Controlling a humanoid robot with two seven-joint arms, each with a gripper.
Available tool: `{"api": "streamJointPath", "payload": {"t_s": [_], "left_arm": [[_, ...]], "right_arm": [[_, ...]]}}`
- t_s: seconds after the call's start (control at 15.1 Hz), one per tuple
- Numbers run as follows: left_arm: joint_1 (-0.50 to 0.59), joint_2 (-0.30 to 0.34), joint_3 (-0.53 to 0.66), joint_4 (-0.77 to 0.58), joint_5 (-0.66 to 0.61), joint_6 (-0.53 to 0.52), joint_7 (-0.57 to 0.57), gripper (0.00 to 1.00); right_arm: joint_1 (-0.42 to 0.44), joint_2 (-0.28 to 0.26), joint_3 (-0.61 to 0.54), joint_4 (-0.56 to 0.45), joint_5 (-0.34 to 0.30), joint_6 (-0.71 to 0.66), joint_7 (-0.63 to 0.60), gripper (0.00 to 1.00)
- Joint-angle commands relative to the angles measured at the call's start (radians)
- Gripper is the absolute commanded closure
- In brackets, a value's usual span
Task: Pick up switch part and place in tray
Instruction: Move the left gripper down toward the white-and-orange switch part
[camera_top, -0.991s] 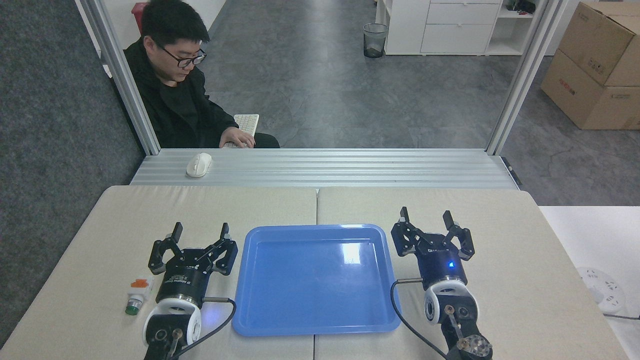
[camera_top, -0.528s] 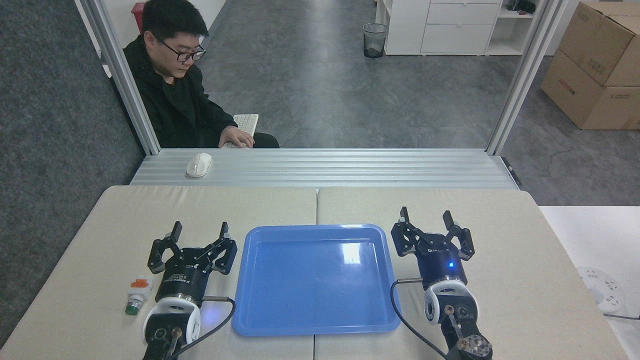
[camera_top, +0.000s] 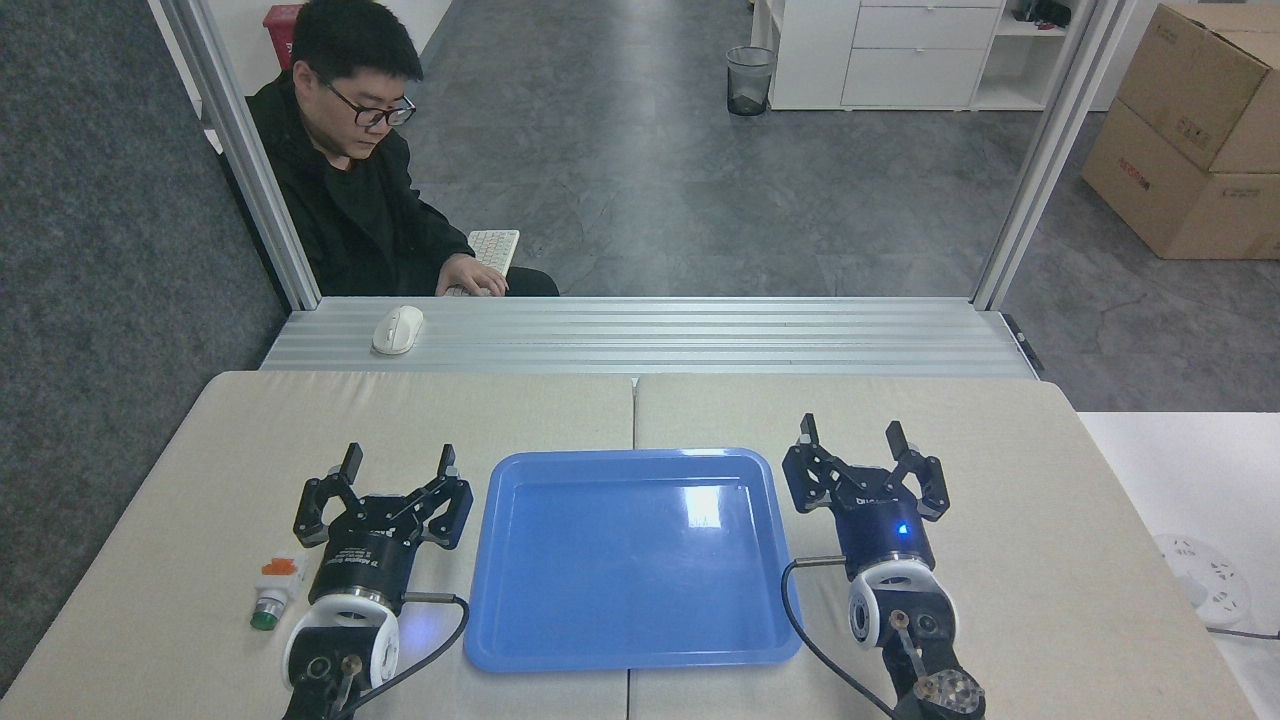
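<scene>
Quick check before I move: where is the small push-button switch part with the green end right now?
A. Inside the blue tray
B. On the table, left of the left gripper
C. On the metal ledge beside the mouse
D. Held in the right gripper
B. The small white-and-orange switch part with the green button end lies on the beige table, left of the open left gripper, outside the glossy blue plastic tray.

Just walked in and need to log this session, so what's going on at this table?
A two-armed robot is set to move a small switch part into the blue tray, but nothing is held yet. The part lies on the table to the left of the left gripper, outside the tray, which has nothing in it. Both the left and the right gripper are open, one on each side of the tray. A person sits beyond the table at a keyboard.
</scene>
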Motion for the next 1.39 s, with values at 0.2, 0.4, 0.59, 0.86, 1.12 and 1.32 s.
{"api": "streamJointPath", "payload": {"t_s": [0.2,0.4,0.59,0.86,1.12,1.32], "left_arm": [[0.008,0.054,0.074,0.105,0.001,-0.005,0.044,0.00],[0.009,0.128,0.140,0.171,0.002,-0.008,0.081,0.00],[0.042,0.145,0.201,0.173,0.001,-0.052,0.089,0.00],[0.088,0.157,0.220,0.193,-0.008,-0.064,0.093,0.00],[0.108,0.162,0.210,0.333,-0.016,-0.064,0.180,0.00],[0.108,0.162,0.209,0.366,-0.017,-0.066,0.190,0.00]], "right_arm": [[0.000,0.000,-0.001,0.000,-0.002,0.000,0.000,0.00],[0.000,0.000,-0.001,0.000,-0.002,0.000,0.000,0.00],[0.000,0.000,-0.001,0.000,-0.002,0.000,0.000,0.00],[0.000,-0.001,-0.001,0.000,-0.002,0.000,0.000,0.00],[0.000,0.000,-0.001,0.000,-0.002,0.000,0.000,0.00],[0.000,-0.001,-0.001,0.000,-0.002,0.000,0.000,0.00]]}}
